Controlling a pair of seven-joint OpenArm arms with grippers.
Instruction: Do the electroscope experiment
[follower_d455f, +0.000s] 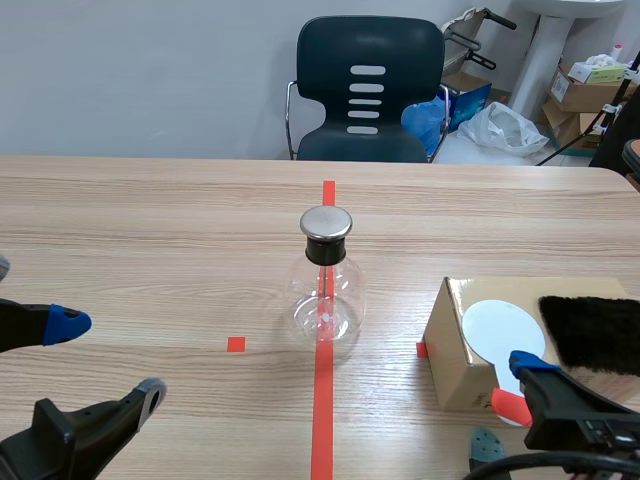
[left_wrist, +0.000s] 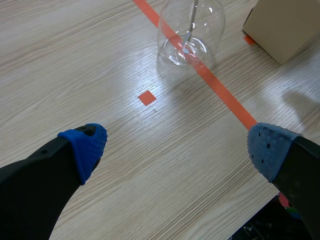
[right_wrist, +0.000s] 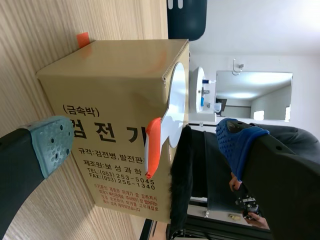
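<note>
The electroscope (follower_d455f: 326, 280), a round glass flask with a metal cap and a rod inside, stands on the tape line mid-table. It also shows ahead of my open left gripper (left_wrist: 177, 147) as the flask (left_wrist: 190, 35). The left gripper (follower_d455f: 108, 358) hovers near the front left, holding nothing. A tan cardboard box (follower_d455f: 455, 340) at the right carries a white disc (follower_d455f: 500, 335) with an orange handle (follower_d455f: 510, 405) and a black fur piece (follower_d455f: 595, 335). My right gripper (follower_d455f: 508, 405) is open at the box's near side. In its wrist view the right gripper (right_wrist: 145, 142) has the orange handle (right_wrist: 152, 147) between its spread fingers, untouched.
A dark chair (follower_d455f: 368, 90) stands behind the table's far edge. Cardboard boxes (follower_d455f: 585, 95) and plastic bags (follower_d455f: 500, 125) sit on the floor at the back right. The box corner (left_wrist: 287, 25) lies to the right of the flask.
</note>
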